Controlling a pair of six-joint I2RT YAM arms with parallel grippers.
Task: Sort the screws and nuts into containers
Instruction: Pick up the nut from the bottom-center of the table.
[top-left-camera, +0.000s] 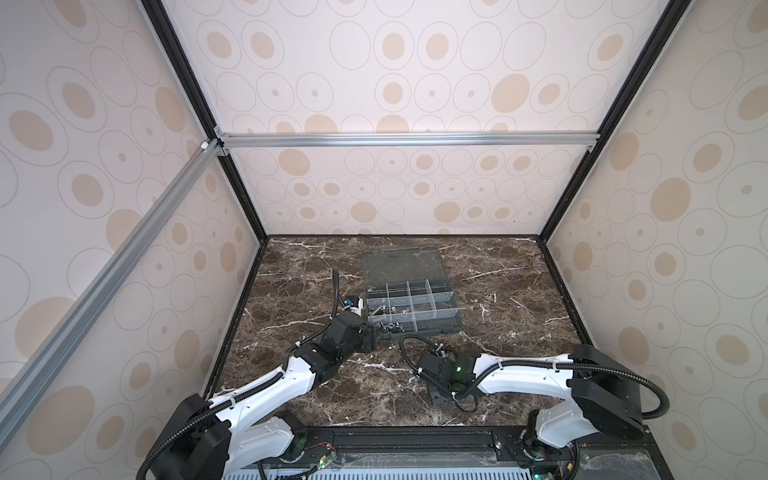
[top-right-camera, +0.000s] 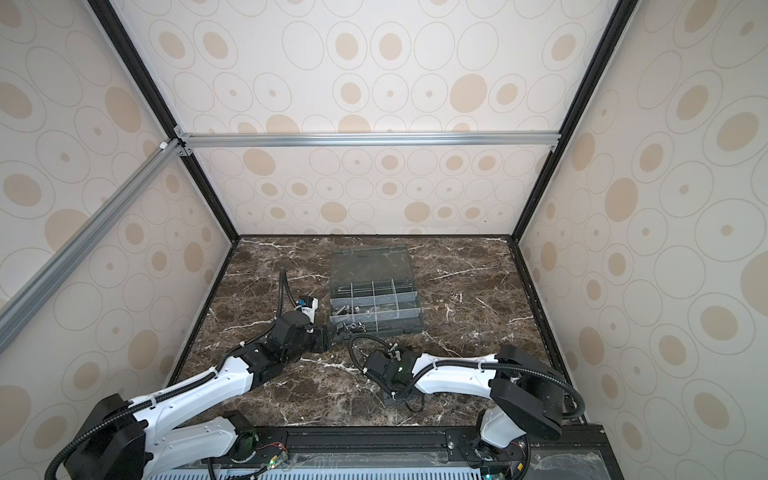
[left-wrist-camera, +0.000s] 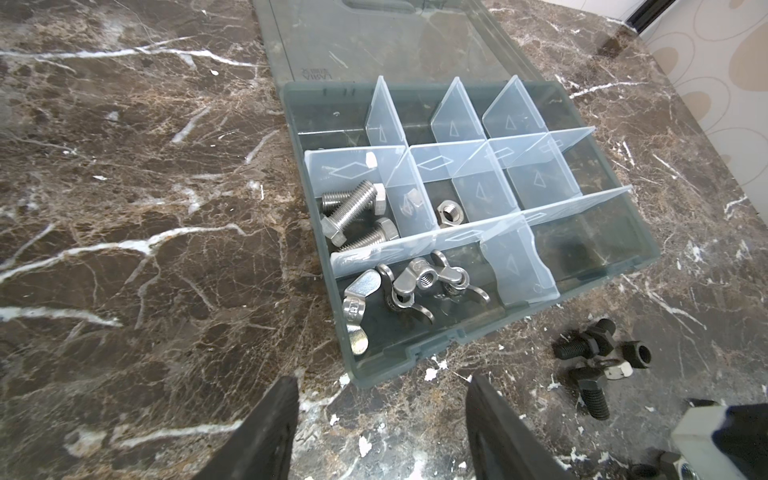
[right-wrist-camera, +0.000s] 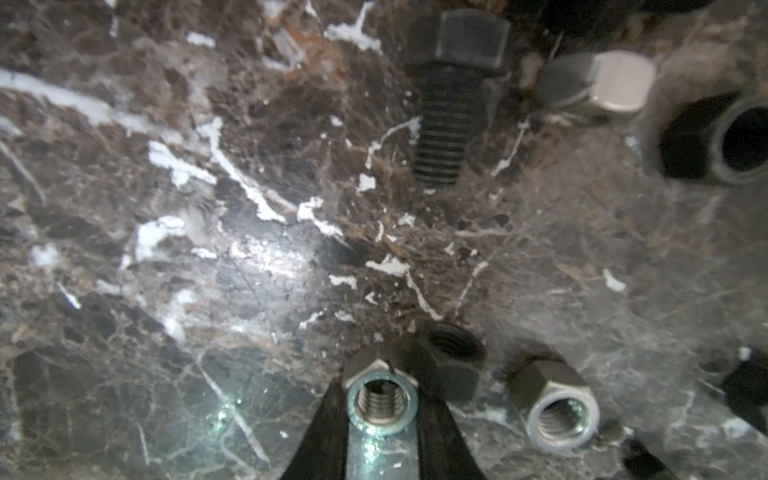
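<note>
The grey organiser box (top-left-camera: 459, 322) lies open on the marble table. One of its containers holds silver screws (left-wrist-camera: 353, 216), another a silver hex nut (left-wrist-camera: 451, 212), and the front one holds wing nuts (left-wrist-camera: 407, 286). My left gripper (left-wrist-camera: 382, 399) stands open over bare table just short of the box's front corner (left-wrist-camera: 365, 374). Loose black screws (left-wrist-camera: 582, 345) and a black nut (left-wrist-camera: 638, 353) lie in front of the box. My right gripper (right-wrist-camera: 381, 415) is low over the table, its fingers pressed against both sides of a silver nut (right-wrist-camera: 381, 405).
Around the held nut lie a black nut (right-wrist-camera: 451, 357), a second silver nut (right-wrist-camera: 557, 411), a black screw (right-wrist-camera: 449, 104) and a larger black nut (right-wrist-camera: 731, 141). The box's clear lid (top-left-camera: 401, 266) lies flat behind it. The enclosure's walls ring the table.
</note>
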